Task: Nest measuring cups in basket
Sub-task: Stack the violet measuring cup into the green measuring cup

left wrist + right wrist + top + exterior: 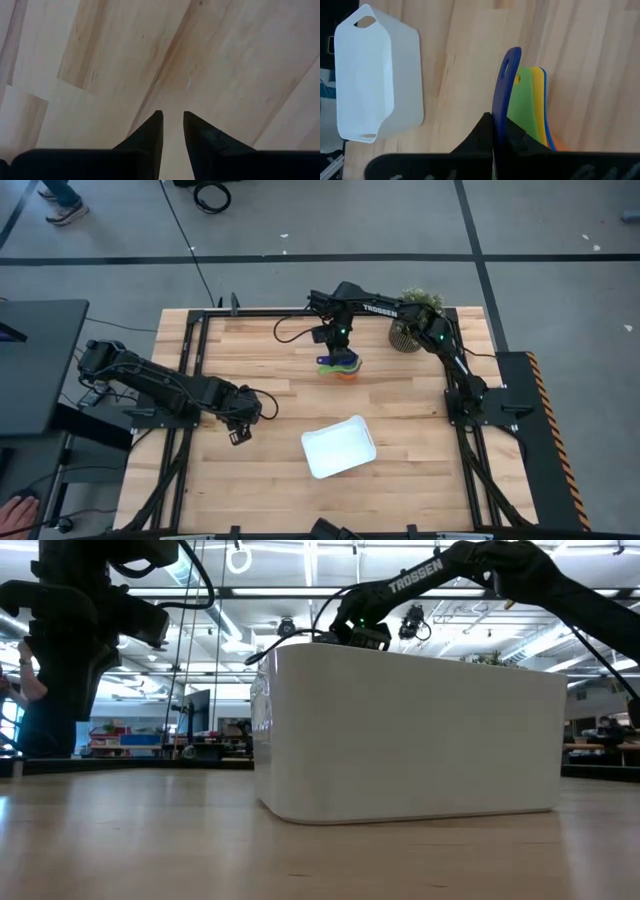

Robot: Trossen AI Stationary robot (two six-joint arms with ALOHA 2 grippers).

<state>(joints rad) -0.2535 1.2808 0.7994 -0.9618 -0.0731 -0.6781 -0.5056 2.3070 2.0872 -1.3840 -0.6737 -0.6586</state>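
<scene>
The measuring cups (341,367) sit nested in a stack on the wood near the table's far edge. In the right wrist view their flat handles fan out: dark navy (506,85), green (525,105), yellow (538,100), bright blue and orange edges beyond. My right gripper (499,122) (340,346) stands over the stack, shut on the navy handle. The white basket (338,447) (375,75) (410,730) rests flat on the table nearer the front and hides the cups in the low view. My left gripper (173,117) (240,430) waits partly open over bare wood at the left. My right gripper pinches the navy cup's flat handle (503,102) between its two fingers, coming from above and pointing down. The fingers lie along the handle, whose holed free end (510,62) sticks out past the fingertips. The handle stands turned on edge, apart from the green handle beside it.
A round plant pot (410,330) stands at the table's far right corner, close to the right arm. Bare wood lies between the cup stack and the basket, and around the left gripper. A dark metal frame (190,370) edges the table.
</scene>
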